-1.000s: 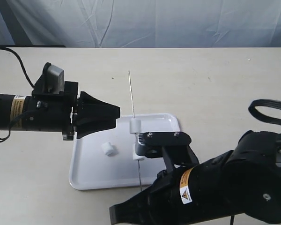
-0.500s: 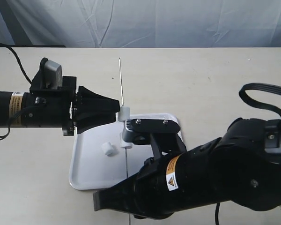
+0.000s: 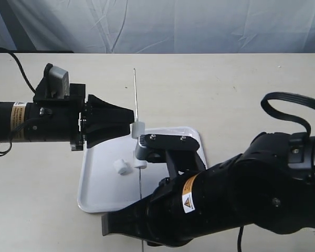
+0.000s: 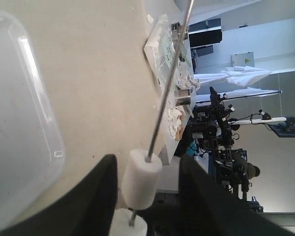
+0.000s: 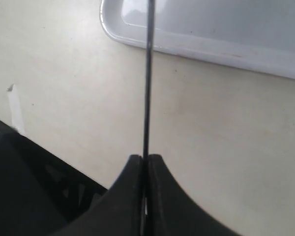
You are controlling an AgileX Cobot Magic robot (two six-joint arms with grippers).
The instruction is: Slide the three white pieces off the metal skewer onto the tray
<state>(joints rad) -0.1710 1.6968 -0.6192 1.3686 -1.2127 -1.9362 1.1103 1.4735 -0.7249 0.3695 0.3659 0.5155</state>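
The metal skewer [image 3: 135, 94] stands nearly upright over the tray [image 3: 97, 197]. My right gripper [image 5: 145, 158] is shut on its lower end, just outside the tray's rim [image 5: 211, 49]. One white piece [image 3: 138, 129] sits on the rod between the fingers of my left gripper [image 3: 130, 124], which is open. In the left wrist view that piece [image 4: 140, 179] lies between the two black fingers [image 4: 101, 196], closer to one of them. A second piece [image 3: 140, 163] is threaded lower down, partly behind my right arm. The third piece [image 3: 121, 167] lies loose on the tray.
My bulky right arm [image 3: 241, 199] covers the tray's near right part and the table's front. A black cable [image 3: 291, 107] loops above it. Another cable [image 3: 18, 65] trails behind the left arm. A grey cloth backdrop [image 3: 157, 23] runs along the table's far edge.
Over the last second the right arm carried the skewer left, bringing the upper white piece between the left gripper's fingers. Since half a second ago little has shifted.
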